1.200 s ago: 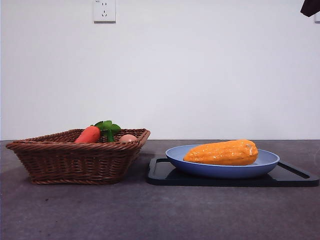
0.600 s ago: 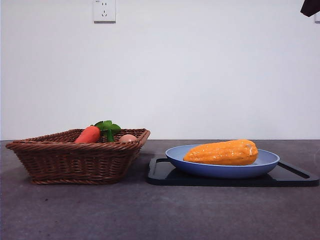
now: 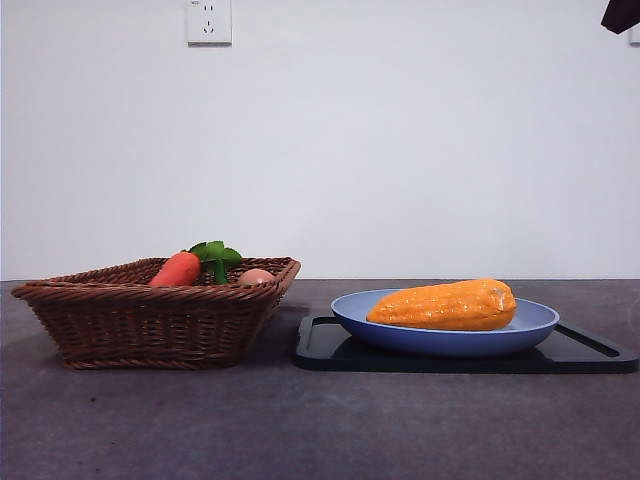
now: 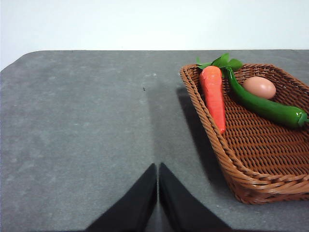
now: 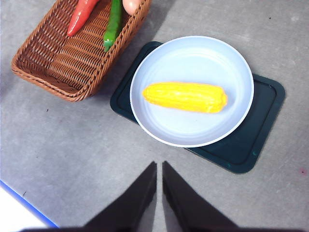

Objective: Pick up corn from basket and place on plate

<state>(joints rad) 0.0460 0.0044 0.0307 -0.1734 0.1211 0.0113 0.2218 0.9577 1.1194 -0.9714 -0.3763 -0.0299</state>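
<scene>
The orange-yellow corn lies on its side in the middle of the light blue plate, untouched. The brown wicker basket stands to the left of the plate. My right gripper hangs high above the table, shut and empty, well short of the plate. My left gripper is shut and empty over bare table, beside the basket. In the front view only a black tip of an arm shows at the top right corner.
The plate rests on a flat black tray. In the basket lie a red-orange carrot with green leaves, a long green pepper and a tan egg-like ball. A wall socket sits high behind.
</scene>
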